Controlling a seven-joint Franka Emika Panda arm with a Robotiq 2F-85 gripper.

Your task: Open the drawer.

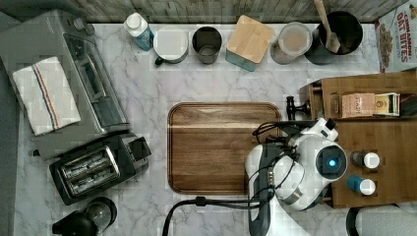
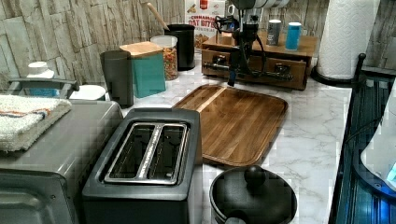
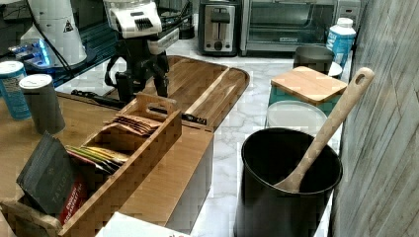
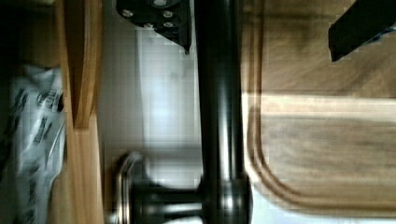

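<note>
Medium-brown bamboo-like wood makes up the wide shallow drawer (image 2: pixel 261 70), which sits low in the front of a wooden organiser box (image 1: pixel 388 142) at the top view's right, facing the dark wooden tray with rounded corners (image 1: pixel 216 147) on the white marble counter (image 1: pixel 147 88). In the wrist view the drawer front (image 4: pixel 81 112) stands slightly out from the box, with printed packets (image 4: pixel 32 140) showing in the gap behind it. Its long black metal bar handle (image 4: pixel 219 107) runs on round posts (one post shows at the bar's end in the wrist view) and lies just above the tray's near edge. The black gripper (image 3: pixel 143 81) of the white robot arm (image 1: pixel 305 167) hangs over that handle, its fingers (image 3: pixel 160 81) spread apart on either side of the bar, one dark fingertip (image 4: pixel 168 23) between bar and drawer front, the other (image 4: pixel 359 28) over the tray; neither visibly presses the bar. On top of the box stand a grey canister (image 3: pixel 43 103) and a blue canister (image 3: pixel 12 89).
</note>
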